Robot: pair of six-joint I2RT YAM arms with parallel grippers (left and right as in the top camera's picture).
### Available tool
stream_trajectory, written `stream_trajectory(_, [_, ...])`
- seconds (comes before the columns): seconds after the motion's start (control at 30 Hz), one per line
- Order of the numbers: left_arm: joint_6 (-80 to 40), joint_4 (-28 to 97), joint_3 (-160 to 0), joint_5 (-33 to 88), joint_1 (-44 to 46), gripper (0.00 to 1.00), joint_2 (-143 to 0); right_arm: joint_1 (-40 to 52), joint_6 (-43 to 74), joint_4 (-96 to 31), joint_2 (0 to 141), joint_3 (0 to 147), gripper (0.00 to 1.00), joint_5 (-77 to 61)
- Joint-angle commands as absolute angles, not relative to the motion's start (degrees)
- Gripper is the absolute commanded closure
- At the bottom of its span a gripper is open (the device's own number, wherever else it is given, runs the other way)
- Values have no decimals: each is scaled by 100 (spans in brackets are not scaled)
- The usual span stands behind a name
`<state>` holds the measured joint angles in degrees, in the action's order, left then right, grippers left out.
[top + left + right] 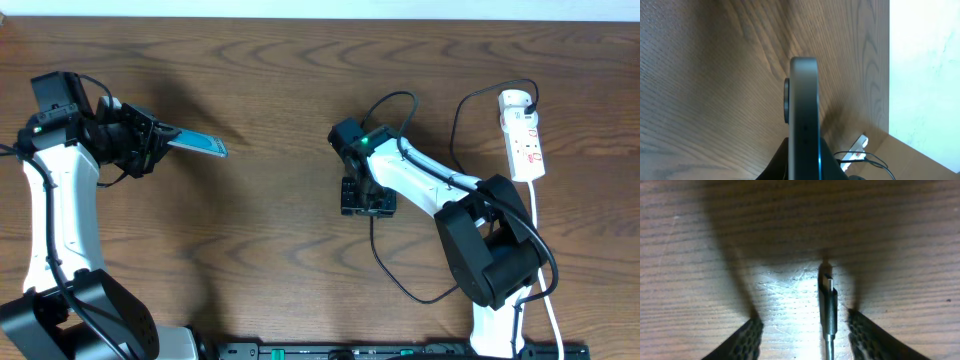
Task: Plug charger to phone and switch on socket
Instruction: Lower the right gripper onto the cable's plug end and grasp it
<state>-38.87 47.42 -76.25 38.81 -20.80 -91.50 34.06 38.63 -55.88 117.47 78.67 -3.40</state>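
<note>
The dark brown wooden table point(280, 60) fills the overhead view. On it stand two white-and-black arms, one at the left edge and one right of centre.

At the upper right of the frame lies the narrow white power strip point(523, 138) with red switch markings, its white cord running down the right edge.

The left gripper point(158, 140) sits in the upper left, clamped on one end of the small rectangular smartphone point(197, 144) with a cyan-teal screen. The phone is held off the table and juts toward the middle. The left wrist view shows it edge-on, upright at frame centre.

The right gripper point(366, 198) points down at the table's centre. A long thin black charger cable point(395, 285) loops out below it toward the arm's base. In the right wrist view its two black textured fingers point(742, 341) stand apart — the small black plug tip point(827, 289) lies flat on the wood between them, touched by neither.
</note>
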Motion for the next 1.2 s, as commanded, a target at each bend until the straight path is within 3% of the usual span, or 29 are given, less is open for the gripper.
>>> stream_trajectory(0.0, [-3789,4733,-7631,3933,-2075,93,-9065,3461,3900,-5568,11939,7664,52,-167])
stream_trajectory(0.13, [-3789,4733,-7631,3933,-2075,93,-9065,3461,3900,-5568,11939,7664,60,-167])
stream_trajectory(0.27, [-3789,4733,-7631,3933,-2075,93,-9065,3461,3903,-5566,11939,7664,75,-165])
stream_trajectory(0.47, [-3789,4733,-7631,3933,-2075,93,-9065,3461,3903,-5551,11939,7664,83,-167])
stream_trajectory(0.6, [-3789,4733,-7631,3933,-2075,93,-9065,3461,3903,-5548,11939,7664,97,-165])
stream_trajectory(1.17, [-3769,4735,-7631,3933,-2075,93,-9067,3461,3916,-5524,11939,7664,99,-165])
